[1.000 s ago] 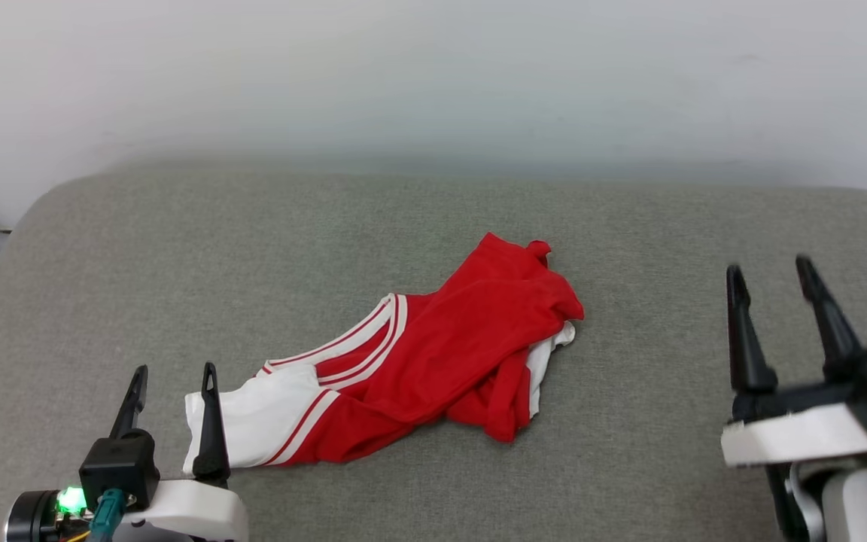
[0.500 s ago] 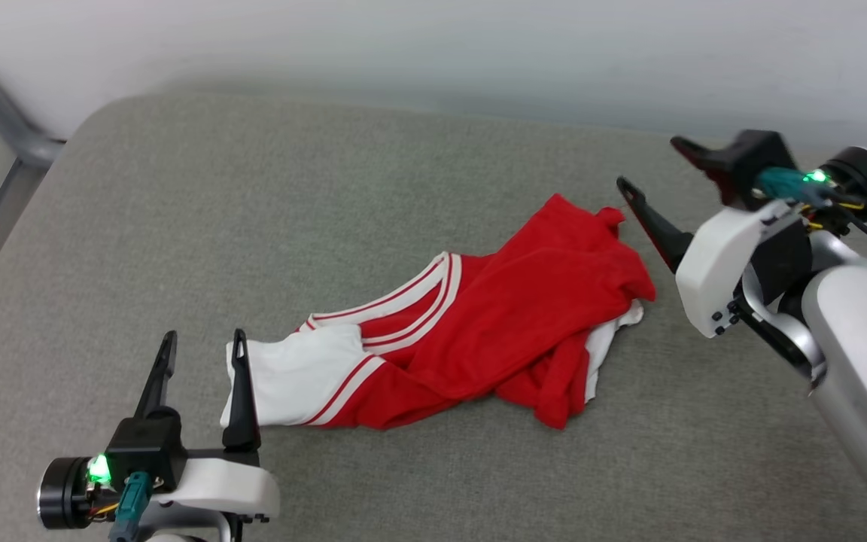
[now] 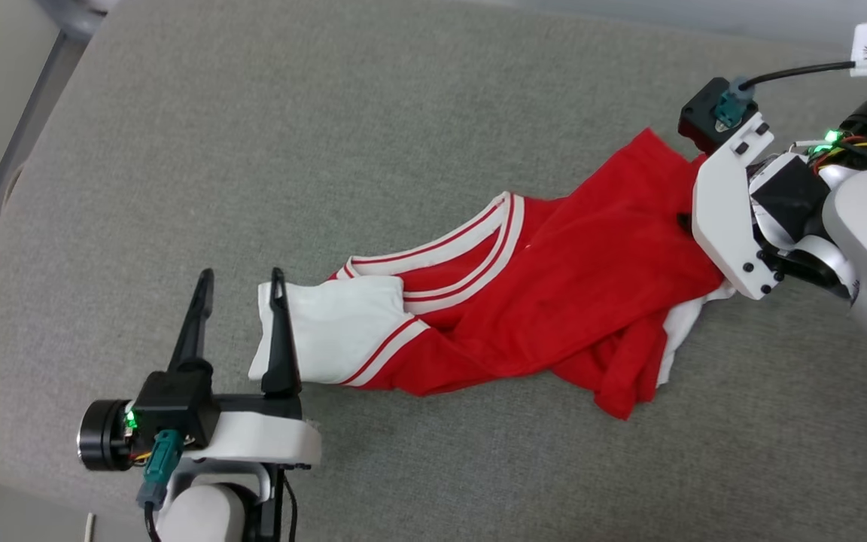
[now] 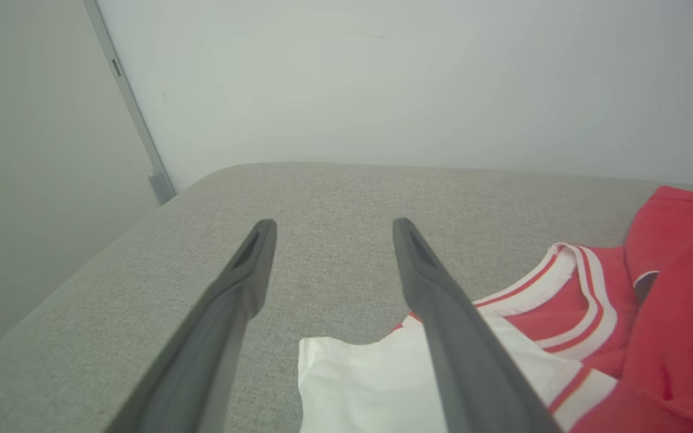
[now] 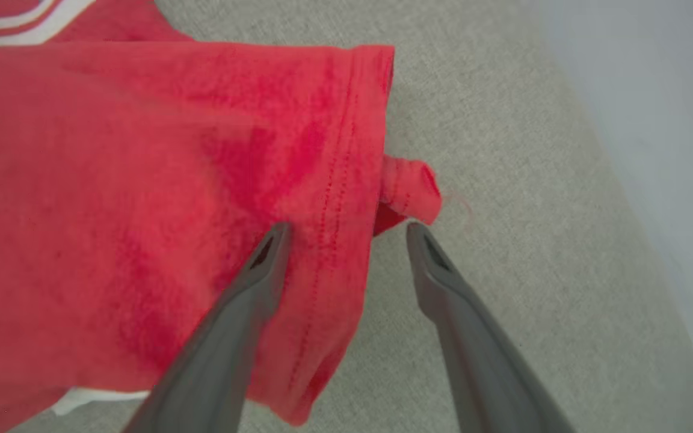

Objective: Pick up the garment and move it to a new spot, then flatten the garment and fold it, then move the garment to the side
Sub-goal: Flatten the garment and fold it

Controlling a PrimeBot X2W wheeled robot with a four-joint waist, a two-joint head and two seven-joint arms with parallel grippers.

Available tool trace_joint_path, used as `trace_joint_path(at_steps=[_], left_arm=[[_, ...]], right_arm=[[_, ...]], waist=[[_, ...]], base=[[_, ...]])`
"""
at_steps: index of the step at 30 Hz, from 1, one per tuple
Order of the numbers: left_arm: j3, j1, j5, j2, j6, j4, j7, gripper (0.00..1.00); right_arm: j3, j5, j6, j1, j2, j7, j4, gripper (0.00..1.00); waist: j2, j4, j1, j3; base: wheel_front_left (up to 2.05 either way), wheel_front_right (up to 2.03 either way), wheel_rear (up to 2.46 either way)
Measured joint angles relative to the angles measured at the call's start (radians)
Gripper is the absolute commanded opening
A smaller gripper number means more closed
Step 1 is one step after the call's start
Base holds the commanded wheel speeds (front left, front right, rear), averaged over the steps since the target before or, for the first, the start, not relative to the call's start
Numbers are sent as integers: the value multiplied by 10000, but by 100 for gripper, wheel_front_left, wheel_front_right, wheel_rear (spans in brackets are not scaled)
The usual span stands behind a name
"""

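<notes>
right gripper (image 5: pixel 346 230) tips down, spread astride the garment (image 3: pixel 569 301) hem; left gripper (image 3: pixel 240 275) level, spread too.

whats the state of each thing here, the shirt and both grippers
garment: crumpled, unfolded, lying on the grey cushion
left gripper: open, holding nothing, beside the white sleeve
right gripper: open, fingers straddling the red hem, not yet closed

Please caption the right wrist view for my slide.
Open right tool over the red hem of the garment on grey cushion.
</notes>
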Motion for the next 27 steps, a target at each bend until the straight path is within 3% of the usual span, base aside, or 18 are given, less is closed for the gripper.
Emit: trace_joint_path(at_steps=[8,12,13,14,19,27], left_arm=[[408,-324,481,-667,-506,-13,0,100],[662,-403,686,-878,-717,-6,0,100],[709,-412,731,-905,-744,6,0,100],[761,-417,755,-930,-790,12,0,100],[1026,-365,934,-1014,-905,119,0,100],[1329,138,1243,-1041,-1120,247,0,100]], right_arm=[[1452,637,-6,-604,6,552,1078,100],[1887,1035,2,-895,-163,98,1279,100],[1979,1072,2,-948,-174,-88,1306,65],[2056,1101,6,-1000,-161,-357,1335,0],[2033,1151,4,-1342,351,-2061,1843,0],[1774,1444,2,-1829,514,-4138,2240,0]], waist=[[0,433,-2,855],[0,540,-5,1095],[1,536,-5,1097],[1,519,-5,1084],[0,353,0,837],[0,7,-1,-94]], base=[[0,0,0],[0,0,0],[0,0,0],[0,0,0],[0,0,0],[0,0,0]])
